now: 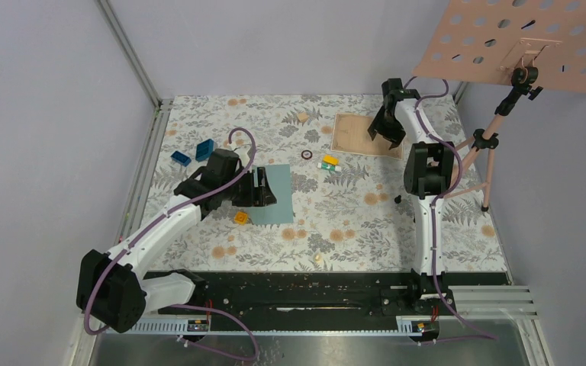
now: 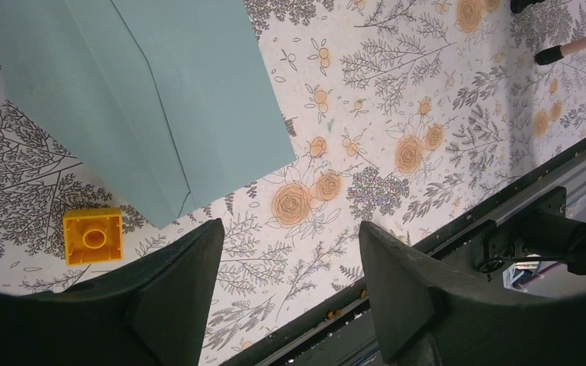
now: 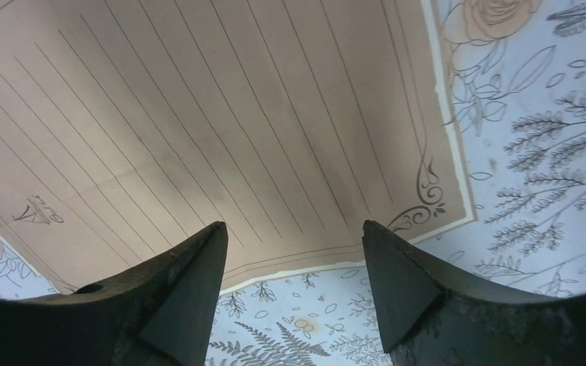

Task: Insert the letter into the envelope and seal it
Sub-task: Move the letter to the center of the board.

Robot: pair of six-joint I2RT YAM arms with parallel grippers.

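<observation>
My left claw (image 2: 290, 236) hangs open over the floral-patterned desk (image 1: 351, 206), its two dark jaws spread with nothing between them. Just beyond its tips lies the envelope (image 2: 145, 99), flat on the desk, teal, with the slanting edge of its pointed flap showing across its face. In the overhead view, my left claw (image 1: 263, 191) covers the envelope's left part, and the rest of the envelope (image 1: 281, 200) shows to its right. A small yellow block (image 2: 91, 236) sits on the desk just beside the envelope's near corner, apart from my claw.

Well away, toward the far right of the desk, my right claw (image 3: 294, 232) is poised open above the letter (image 3: 221, 114), gripping nothing. The letter is a tan ruled sheet with a pale border and a scrolled ornament at its corner, lying flat. From above, my right claw (image 1: 385, 130) stands over the right part of the letter (image 1: 355, 133).

Between the two sheets lie a dark ring (image 1: 306, 155), a yellow block and a green-and-white tube. Two blue blocks (image 1: 204, 149) rest near the left edge, and a pink perforated board (image 1: 526, 42) on a stand overhangs the far right corner.
</observation>
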